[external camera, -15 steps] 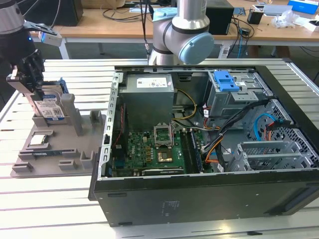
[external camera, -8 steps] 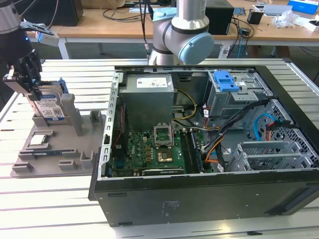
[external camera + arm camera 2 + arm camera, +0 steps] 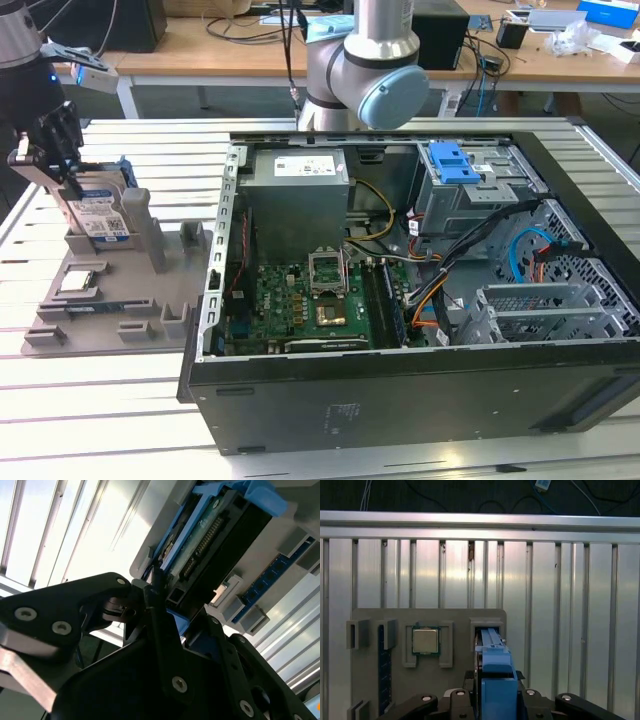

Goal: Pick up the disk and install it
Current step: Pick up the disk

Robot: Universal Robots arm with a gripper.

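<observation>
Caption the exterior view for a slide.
Pincer at the disk standing in its grey holder, beside the open computer case.

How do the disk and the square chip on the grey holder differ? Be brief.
The disk stands on edge in its slot; the chip lies flat in a recess. The disk is larger and rectangular; the chip is small and square. The disk has a blue bracket; the chip has none. Both sit on the grey holder.

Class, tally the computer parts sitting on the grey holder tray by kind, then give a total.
Disk: 1
Square silver chip: 1
Memory stick: 1
Total: 3
</observation>
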